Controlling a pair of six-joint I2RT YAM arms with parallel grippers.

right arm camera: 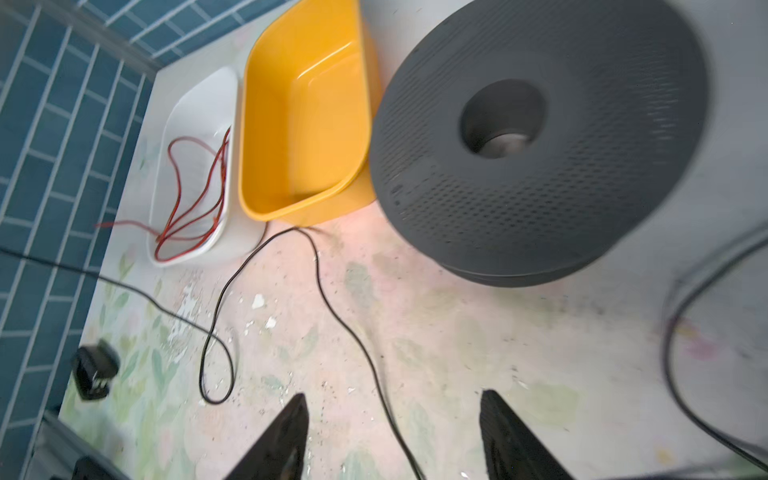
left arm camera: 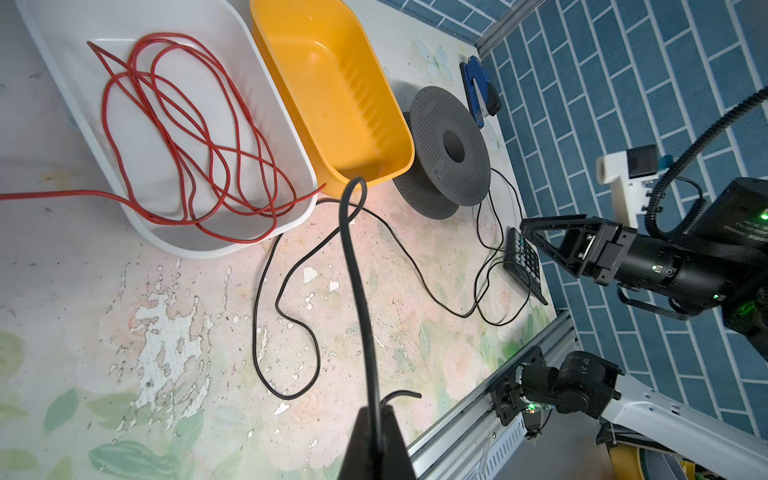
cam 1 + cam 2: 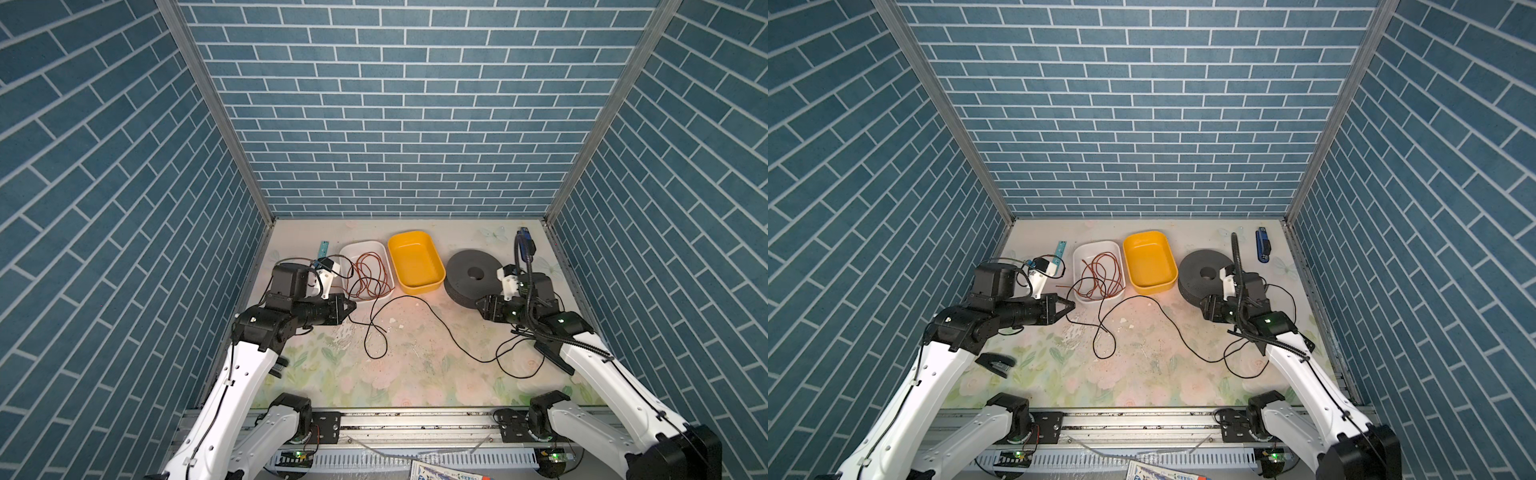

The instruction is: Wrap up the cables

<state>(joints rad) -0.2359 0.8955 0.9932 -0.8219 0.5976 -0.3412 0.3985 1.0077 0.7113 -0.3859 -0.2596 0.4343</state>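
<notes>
Between the pressed-together tips of the left gripper [image 2: 376, 415] we see the cable [image 2: 359, 291] pinched near one end, with a short tail sticking out beside the grip. In the left wrist view the black wire runs away from the tips, curls into a small loop and drops to the table [image 3: 415, 374]. In both top views the left gripper hangs over the left part of the table, just in front of the white tray [image 3: 360, 244].

The right gripper [image 1: 395, 409] has its jaws wide apart and nothing between them. We see the cable lying on the table beneath the gap, untouched. In both top views the right gripper sits just in front of the dark grey spool [image 3: 1194, 264], near the table's right edge.

Most of the cable lies slack across the middle of the table. It makes one narrow loop toward the front edge and rises to the near end of the yellow tray [image 3: 415, 266]. It then runs a long way to the right and ends in loose loops by the right edge, beside a calculator [image 2: 525, 262].

The white tray, yellow tray and spool stand in a row along the far edge. A reddish-brown wire [image 3: 370, 278] lies coiled in the white tray, one end trailing over its rim. We also see a blue stapler [image 3: 1262, 245] at the far right corner and a black stapler [image 3: 995, 362] near the left edge.
</notes>
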